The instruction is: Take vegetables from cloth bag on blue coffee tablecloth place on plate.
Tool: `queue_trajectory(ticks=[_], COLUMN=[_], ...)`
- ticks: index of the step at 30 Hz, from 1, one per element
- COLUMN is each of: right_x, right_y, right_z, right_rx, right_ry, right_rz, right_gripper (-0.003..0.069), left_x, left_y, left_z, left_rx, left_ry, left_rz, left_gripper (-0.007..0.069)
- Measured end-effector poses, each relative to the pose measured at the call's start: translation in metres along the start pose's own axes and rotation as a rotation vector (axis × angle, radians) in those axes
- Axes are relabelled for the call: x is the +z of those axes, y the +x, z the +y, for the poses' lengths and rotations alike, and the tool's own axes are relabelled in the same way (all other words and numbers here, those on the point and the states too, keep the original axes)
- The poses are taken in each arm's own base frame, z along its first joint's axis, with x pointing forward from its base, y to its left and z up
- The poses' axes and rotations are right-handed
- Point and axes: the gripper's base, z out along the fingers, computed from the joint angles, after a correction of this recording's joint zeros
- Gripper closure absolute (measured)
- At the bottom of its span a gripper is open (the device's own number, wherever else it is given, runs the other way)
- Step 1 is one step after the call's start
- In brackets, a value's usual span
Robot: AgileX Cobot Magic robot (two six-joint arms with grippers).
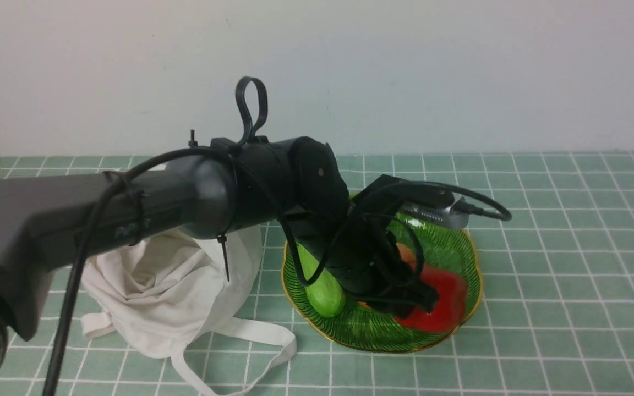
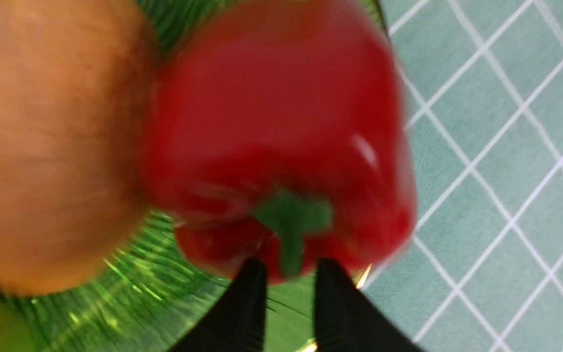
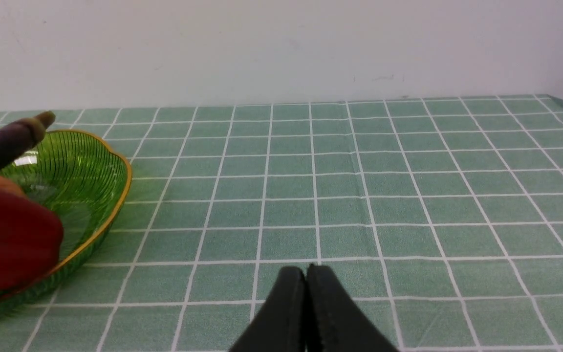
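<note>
The red bell pepper (image 1: 446, 305) lies on the green plate (image 1: 449, 247) beside the brown potato (image 1: 405, 253) and the light green cucumber (image 1: 322, 286). My left gripper (image 1: 424, 297) hangs over the plate at the pepper. In the blurred left wrist view, its fingers (image 2: 252, 303) stand a little apart around the pepper's green stem (image 2: 289, 225) without clearly touching it; the pepper (image 2: 281, 122) and potato (image 2: 52, 146) fill the view. The eggplant (image 3: 3, 142) rests on the plate's far side (image 3: 81, 171). The off-white cloth bag (image 1: 157, 286) lies slumped left of the plate. My right gripper (image 3: 306, 274) is shut and empty.
The teal checked tablecloth (image 1: 570, 275) covers the table up to a pale wall (image 1: 460, 71). My left arm (image 1: 130, 209) crosses above the bag. The bag's straps (image 1: 251, 335) trail on the cloth left of the plate.
</note>
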Motion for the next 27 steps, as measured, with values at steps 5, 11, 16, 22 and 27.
queue_trajectory(ticks=[5, 11, 16, 22, 27], right_x=[0.0, 0.0, 0.0, 0.0, 0.0], right_y=[0.0, 0.0, 0.0, 0.0, 0.0], right_z=[0.0, 0.0, 0.0, 0.0, 0.0], right_rx=[0.0, 0.0, 0.0, 0.0, 0.0], right_ry=[0.0, 0.0, 0.0, 0.0, 0.0], right_rz=[0.0, 0.0, 0.0, 0.0, 0.0], right_gripper=[0.0669, 0.0669, 0.0669, 0.0669, 0.0669], left_x=[0.002, -0.02, -0.078, -0.181, -0.257], left_y=[-0.002, -0.013, -0.02, -0.011, 0.03], left_z=[0.0, -0.002, -0.004, -0.022, -0.042], left_rx=[0.002, -0.02, -0.024, 0.046, 0.035], left_ry=[0.0, 0.012, -0.032, -0.194, -0.305], left_rz=[-0.001, -0.026, -0.098, -0.29, -0.47], left_gripper=[0.0263, 0.016, 0.0298, 0.0603, 0.0632])
